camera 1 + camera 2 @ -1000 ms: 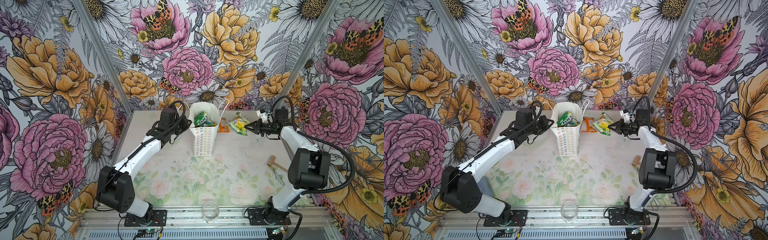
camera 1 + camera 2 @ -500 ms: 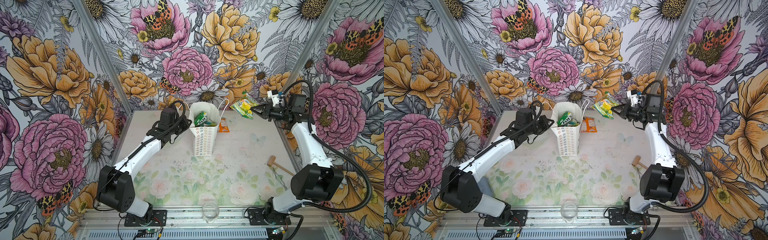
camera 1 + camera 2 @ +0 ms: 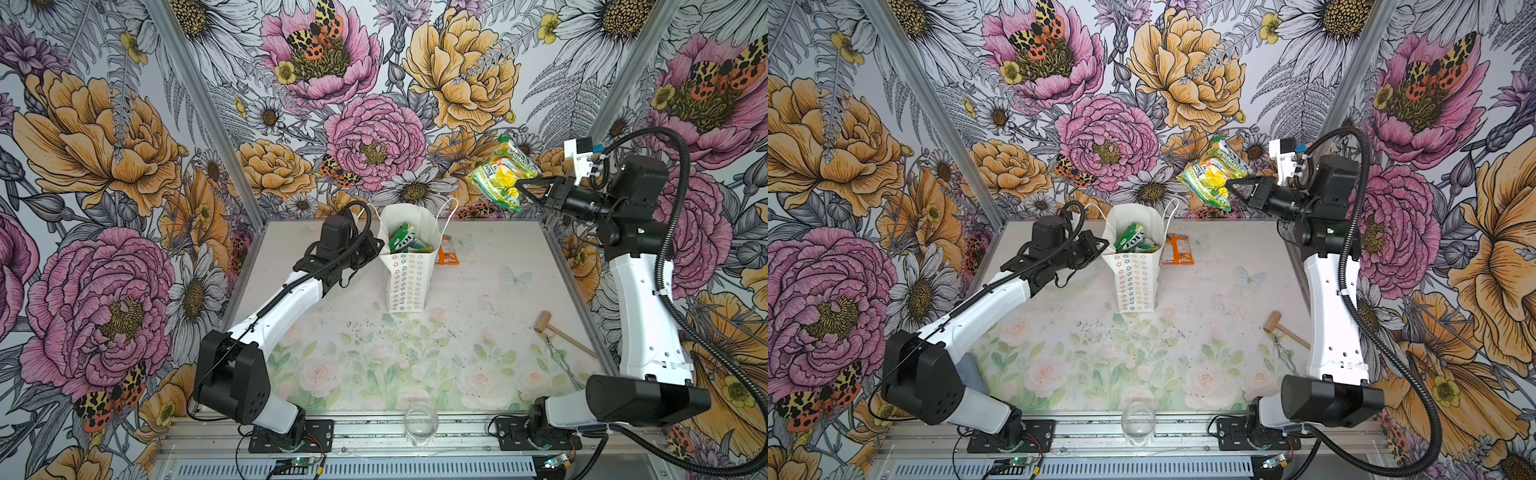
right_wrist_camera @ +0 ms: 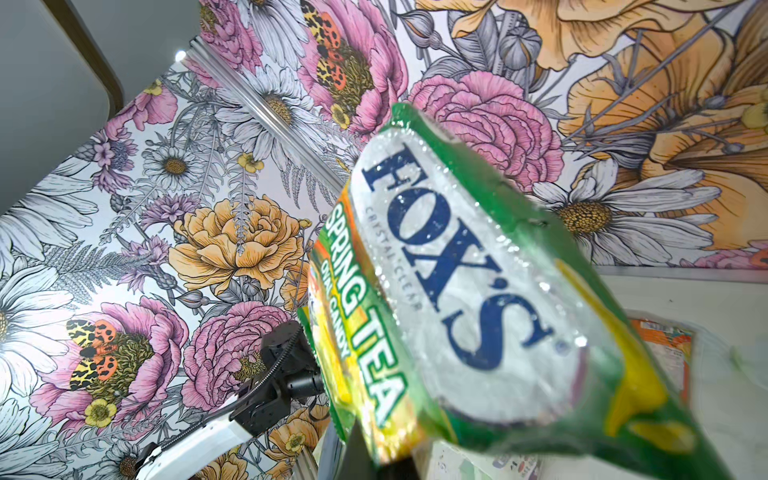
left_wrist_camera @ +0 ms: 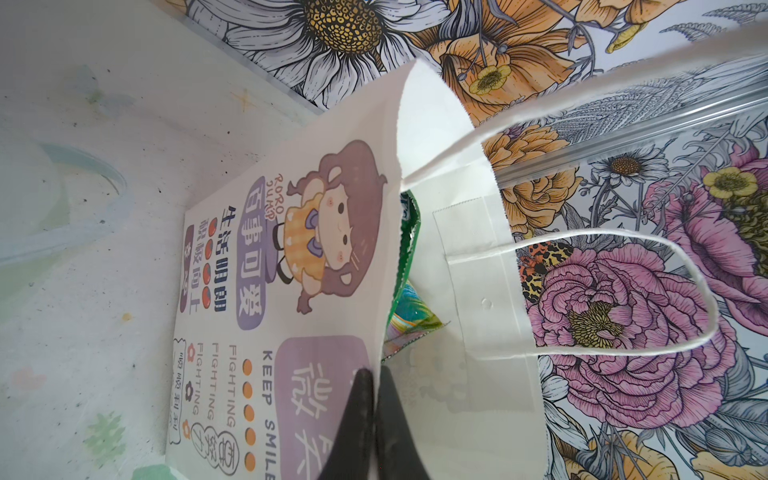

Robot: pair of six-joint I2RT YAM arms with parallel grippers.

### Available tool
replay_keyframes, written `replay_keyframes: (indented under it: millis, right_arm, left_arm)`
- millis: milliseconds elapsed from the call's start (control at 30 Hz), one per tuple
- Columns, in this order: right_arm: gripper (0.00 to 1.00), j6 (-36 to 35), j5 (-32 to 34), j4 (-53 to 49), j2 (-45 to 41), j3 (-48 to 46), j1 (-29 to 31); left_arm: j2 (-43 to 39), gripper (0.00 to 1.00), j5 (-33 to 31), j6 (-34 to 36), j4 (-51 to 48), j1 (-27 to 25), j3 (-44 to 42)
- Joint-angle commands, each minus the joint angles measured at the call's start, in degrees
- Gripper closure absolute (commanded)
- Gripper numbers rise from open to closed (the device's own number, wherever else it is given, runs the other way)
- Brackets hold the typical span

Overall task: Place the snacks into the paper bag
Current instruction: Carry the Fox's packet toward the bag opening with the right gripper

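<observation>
Paper bag (image 3: pixel 407 278): white, printed with rows of small flower outlines. It stands upright on the desk (image 3: pixel 478 299) in the upper centre of both top views. The mouth is open and the 2 cord handles are raised.
Bag contents: 1 green packet (image 3: pixel 401 237) marked FOX'S stands on end in the mouth. 1 teal-green packet (image 3: pixel 420 248) lies beside it. Anything deeper is hidden.
Left gripper (image 3: pixel 376 245): clenched on the bag's rim, at the bag's left side in the frame. In the left wrist view the 2 black fingers (image 5: pixel 361 407) pinch the top edge of the printed wall, with almost no gap between them.
Right gripper (image 3: pixel 519 187): raised high above the desk, in the upper right of both top views. It is grasping the yellow-green packet (image 3: pixel 500 172) by 1 edge.
Yellow-green packet: marked FOX'S SPRING TEA. It hangs in the air, above and to the right of the bag mouth and well apart from it, seen against the floral back wall.
Orange packet (image 3: pixel 448 251): lies flat on the desk just beside the bag, on its right, near the back edge. Contact with the bag cannot be told.
Other items: 1 wooden mallet (image 3: pixel 557 330) lies at the right edge of the desk. 1 glass (image 3: pixel 420 422) stands at the bottom centre.
</observation>
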Motion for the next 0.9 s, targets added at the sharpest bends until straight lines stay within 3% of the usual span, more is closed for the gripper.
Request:
replay_keyframes:
  millis: [0, 533, 867]
  right_arm:
    - [1.0, 1.27, 2.14, 1.91, -2.0, 3.01, 3.91]
    - [1.0, 0.96, 8.02, 1.7, 5.01, 6.06, 16.98]
    - [1.0, -8.29, 14.9, -10.25, 14.38, 16.46, 23.15]
  left_arm:
    - [0.67, 0.94, 1.72, -0.2, 2.53, -0.57, 0.45]
    - [-0.15, 0.94, 1.14, -0.11, 2.14, -1.01, 0.62]
    - [-0.26, 0.94, 1.1, -0.15, 2.05, -1.11, 0.76]
